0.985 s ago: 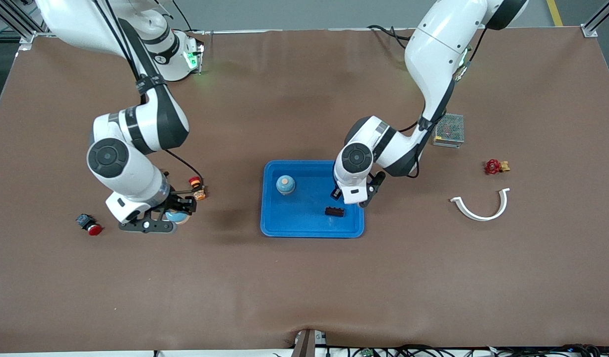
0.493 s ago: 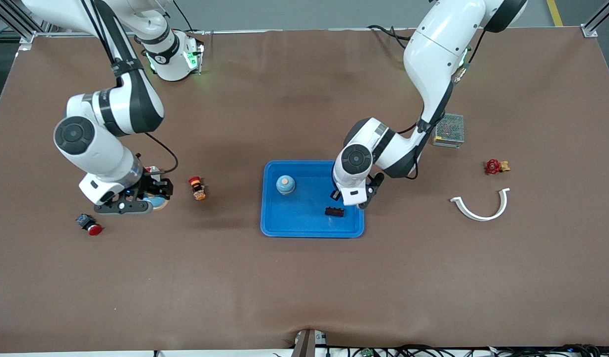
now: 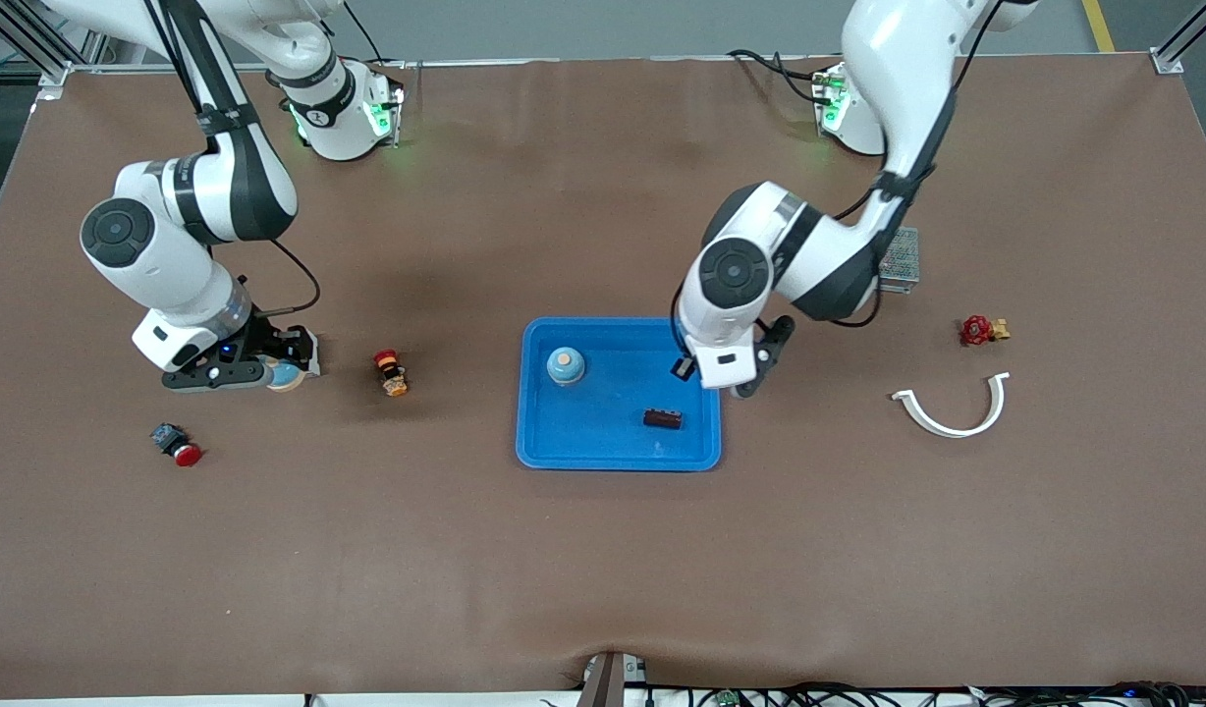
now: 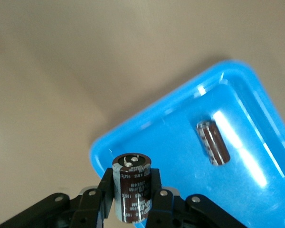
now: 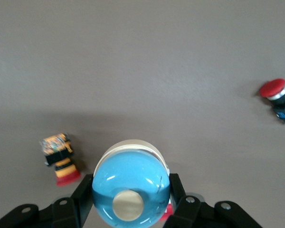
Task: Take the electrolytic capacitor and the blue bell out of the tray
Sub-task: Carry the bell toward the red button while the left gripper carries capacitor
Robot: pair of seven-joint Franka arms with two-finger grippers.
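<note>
**Listener:** Where do the tray and the parts stand?

**Operator:** I see the blue tray (image 3: 618, 450) mid-table. My left gripper (image 4: 132, 202) hangs over the tray's corner toward the left arm's end, its jaws clamped on an upright electrolytic capacitor (image 4: 131, 187). A second capacitor (image 3: 663, 419) lies on its side in the tray, and a blue bell (image 3: 566, 365) sits in it too.

**Listener:** And your other arm?

**Operator:** My right gripper (image 5: 131, 204) is high over bare table toward the right arm's end, jaws closed around another blue bell (image 5: 130, 192), well apart from the tray. I judge both parts are lifted but neither is set down yet.

**Listener:** What surrounds them?

**Operator:** A brown mat (image 3: 564, 570) covers the table. Near the right gripper are a red push button (image 3: 178, 446) and a small orange part (image 3: 391, 373). Toward the left arm's end lie a white curved piece (image 3: 952, 409), a red valve (image 3: 981, 329) and a metal mesh box (image 3: 898, 260).
</note>
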